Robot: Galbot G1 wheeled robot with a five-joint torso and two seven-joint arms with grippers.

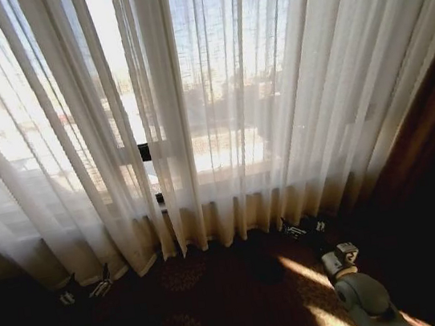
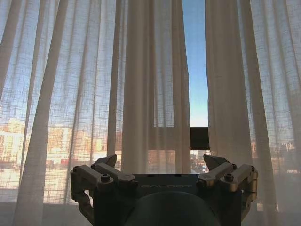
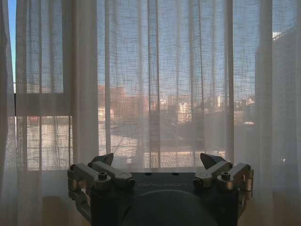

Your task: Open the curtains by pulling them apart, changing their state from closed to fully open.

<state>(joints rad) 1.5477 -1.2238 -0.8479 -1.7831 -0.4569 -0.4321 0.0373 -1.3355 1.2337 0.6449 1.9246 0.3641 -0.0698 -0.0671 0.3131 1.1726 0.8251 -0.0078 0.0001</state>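
Head view shows both arms low over the dark carpet [image 1: 219,292], well short of the fabric: the left gripper [image 1: 85,291] near the lower left, the right gripper [image 1: 304,228] near the lower right. Each wrist view shows its own fingers spread wide and grasping nothing. Beyond them the curtains [image 1: 218,106] hang to the floor, with a narrow gap [image 2: 194,70] between two panels baring the window.
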